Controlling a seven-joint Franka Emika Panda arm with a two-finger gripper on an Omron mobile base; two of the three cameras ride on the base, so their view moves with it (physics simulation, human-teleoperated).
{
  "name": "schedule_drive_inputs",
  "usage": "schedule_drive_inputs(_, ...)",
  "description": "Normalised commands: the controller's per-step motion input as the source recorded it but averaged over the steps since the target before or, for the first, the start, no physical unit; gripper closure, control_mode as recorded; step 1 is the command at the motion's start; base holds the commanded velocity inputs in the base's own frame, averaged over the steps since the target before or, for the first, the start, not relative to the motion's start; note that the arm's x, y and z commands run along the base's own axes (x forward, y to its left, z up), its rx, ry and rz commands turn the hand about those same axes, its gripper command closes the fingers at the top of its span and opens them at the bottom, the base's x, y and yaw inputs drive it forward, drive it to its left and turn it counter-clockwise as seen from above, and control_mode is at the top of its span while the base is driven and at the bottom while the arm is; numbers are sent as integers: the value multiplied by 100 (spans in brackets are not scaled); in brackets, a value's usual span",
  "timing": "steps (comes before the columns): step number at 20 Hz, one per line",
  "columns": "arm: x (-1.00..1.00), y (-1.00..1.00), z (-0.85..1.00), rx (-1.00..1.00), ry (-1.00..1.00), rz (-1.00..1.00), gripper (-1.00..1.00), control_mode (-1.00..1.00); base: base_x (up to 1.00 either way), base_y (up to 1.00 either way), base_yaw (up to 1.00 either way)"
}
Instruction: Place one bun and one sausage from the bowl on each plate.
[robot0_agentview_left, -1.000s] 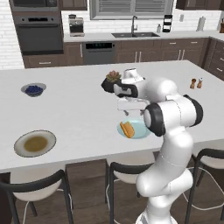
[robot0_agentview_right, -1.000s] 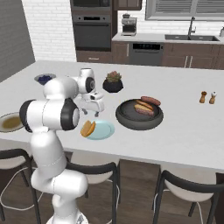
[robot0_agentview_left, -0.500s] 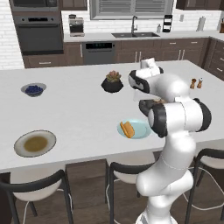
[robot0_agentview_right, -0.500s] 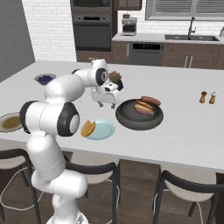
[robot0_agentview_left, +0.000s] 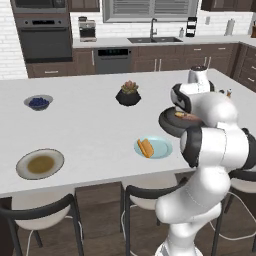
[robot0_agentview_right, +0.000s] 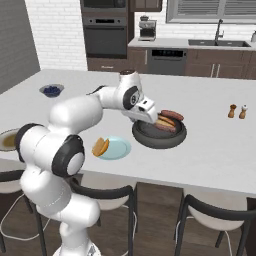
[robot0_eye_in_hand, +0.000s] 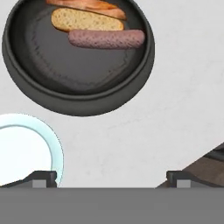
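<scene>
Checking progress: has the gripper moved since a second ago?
Yes. The gripper swung from above the blue plate to the bowl.

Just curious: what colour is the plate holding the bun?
Light blue plate, clearest in the left base view.

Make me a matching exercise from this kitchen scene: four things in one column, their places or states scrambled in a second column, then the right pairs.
Column one
1. bun on the light blue plate
2. dark bowl
3. grey-rimmed plate
4. gripper

Column two
A. open, holding nothing
B. holds a bun and sausages
C. lies near the plate's edge, at the side facing the grey-rimmed plate
D. bears neither bun nor sausage

Pairs: 1-C, 2-B, 3-D, 4-A
</scene>
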Motion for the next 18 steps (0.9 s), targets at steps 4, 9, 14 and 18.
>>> schedule_drive_inputs(4, 7, -65, 27, -3, 6, 8, -100, -100, 0, 0, 0)
schedule_drive_inputs(9, 21, -59, 0, 0, 5, 17, -100, -100, 0, 0, 0)
schedule_drive_inputs(14, 19, -46, -2, 0, 0, 18, -100, -100, 0, 0, 0)
schedule_drive_inputs(18, 25, -13, -11, 0, 2, 19, -100, -100, 0, 0, 0)
